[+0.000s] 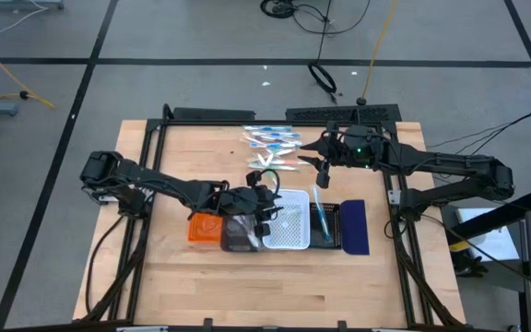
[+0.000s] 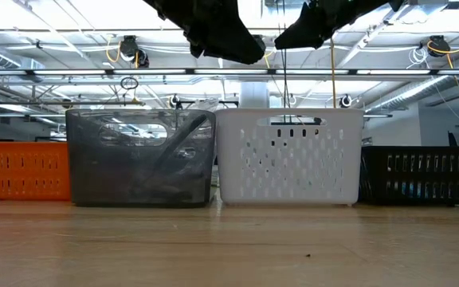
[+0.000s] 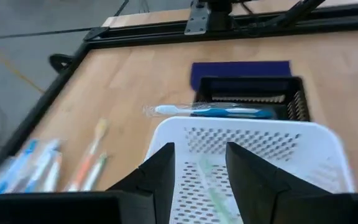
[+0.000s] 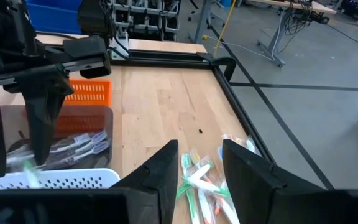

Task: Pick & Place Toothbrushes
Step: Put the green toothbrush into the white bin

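My left gripper (image 3: pixel 201 171) hangs open over the white tray (image 3: pixel 247 140), where a green toothbrush (image 3: pixel 213 193) shows on the mesh floor. A blue toothbrush (image 3: pixel 213 111) lies across the black tray's rim (image 3: pixel 247 84). My right gripper (image 4: pixel 197 168) is open above a pile of loose toothbrushes (image 4: pixel 201 183) on the table's far side (image 1: pixel 270 148), touching none of them. More toothbrushes lie in the grey tray (image 4: pixel 73 146). In the high view the left gripper (image 1: pixel 270 198) is at the table's middle and the right gripper (image 1: pixel 321 166) is farther back.
Four trays stand in a row across the table: orange (image 1: pixel 201 228), grey (image 1: pixel 238 232), white (image 1: pixel 289 231), black (image 1: pixel 328 221). A black frame (image 1: pixel 155 166) runs round the table. Bare wood lies near the front edge (image 1: pixel 265 286).
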